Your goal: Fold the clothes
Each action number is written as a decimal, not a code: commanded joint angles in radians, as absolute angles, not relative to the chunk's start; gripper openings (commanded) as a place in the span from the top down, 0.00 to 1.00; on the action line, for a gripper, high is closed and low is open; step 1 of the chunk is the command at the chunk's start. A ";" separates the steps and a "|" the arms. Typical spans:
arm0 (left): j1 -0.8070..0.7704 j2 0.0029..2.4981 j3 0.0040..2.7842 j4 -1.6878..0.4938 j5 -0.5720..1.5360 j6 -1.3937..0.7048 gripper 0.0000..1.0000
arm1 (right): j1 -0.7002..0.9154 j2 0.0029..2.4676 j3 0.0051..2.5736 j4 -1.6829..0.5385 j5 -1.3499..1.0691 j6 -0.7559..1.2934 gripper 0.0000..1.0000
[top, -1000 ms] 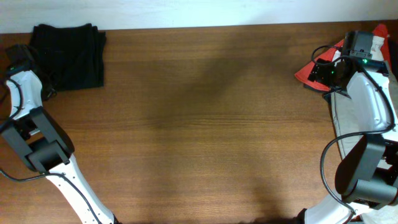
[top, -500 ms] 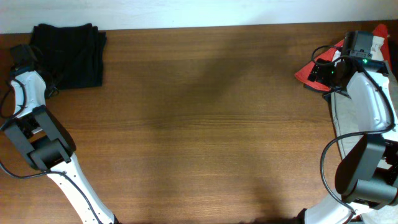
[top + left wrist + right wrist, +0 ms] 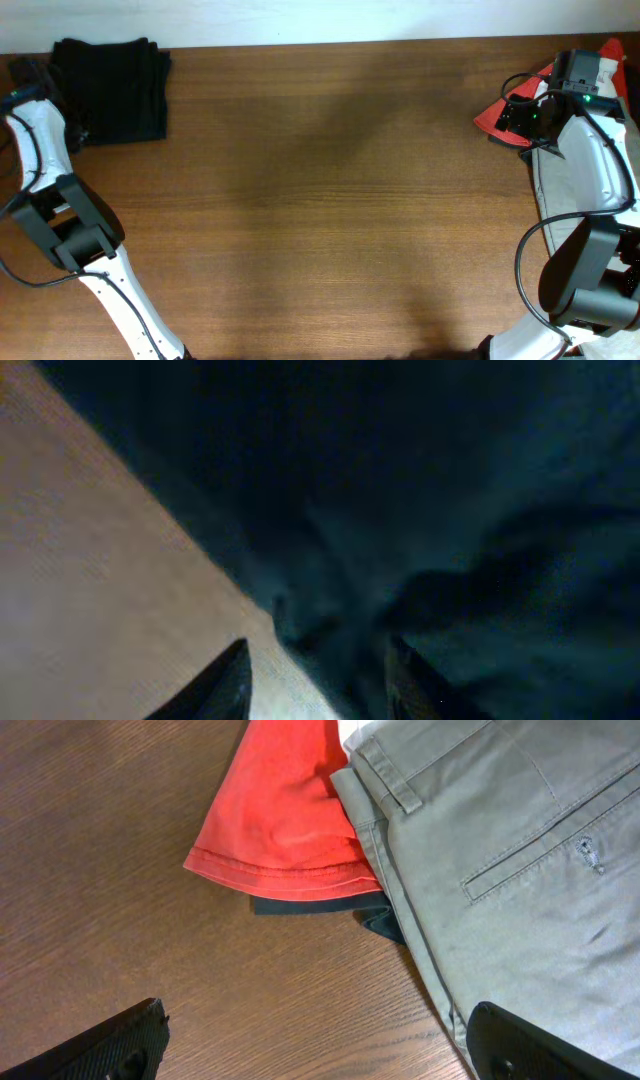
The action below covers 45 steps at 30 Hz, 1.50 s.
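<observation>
A folded black garment (image 3: 110, 88) lies at the table's far left corner. My left gripper (image 3: 25, 72) is at its left edge. In the left wrist view the dark cloth (image 3: 430, 500) fills most of the frame, and its edge lies between my open fingers (image 3: 320, 685). My right gripper (image 3: 515, 118) is wide open and empty over bare wood (image 3: 330, 1050). It hangs beside a pile of clothes: a red garment (image 3: 285, 810), a dark one (image 3: 310, 905) under it, and grey trousers (image 3: 500, 850). The red garment also shows in the overhead view (image 3: 497, 116).
The wooden table (image 3: 330, 200) stretches between the two arms. The clothes pile sits at the far right edge, partly hidden under my right arm. A white wall runs along the table's back edge.
My left gripper has moved a little toward the back of the table, along the black garment's left edge. The garment and my right arm have not moved.
</observation>
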<state>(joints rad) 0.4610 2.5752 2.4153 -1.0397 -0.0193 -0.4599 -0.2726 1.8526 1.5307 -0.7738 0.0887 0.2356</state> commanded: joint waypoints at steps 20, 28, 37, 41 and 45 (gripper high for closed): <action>0.465 2.497 3.138 -1.688 0.531 -0.266 0.01 | -0.276 1.848 1.539 -0.771 0.098 0.242 0.01; 0.450 2.276 3.125 -1.688 0.589 -0.237 0.01 | -0.276 1.848 1.539 -0.771 0.098 0.242 0.01; 0.359 1.884 2.833 -1.688 0.566 -0.183 0.01 | -0.276 1.848 1.539 -0.771 0.098 0.242 0.01; 0.260 1.682 2.487 -1.688 0.336 -0.180 0.01 | -0.276 1.848 1.539 -0.771 0.098 0.242 0.01; 0.164 1.526 2.170 -1.637 0.302 -0.189 0.01 | -0.276 1.848 1.539 -0.771 0.098 0.242 0.01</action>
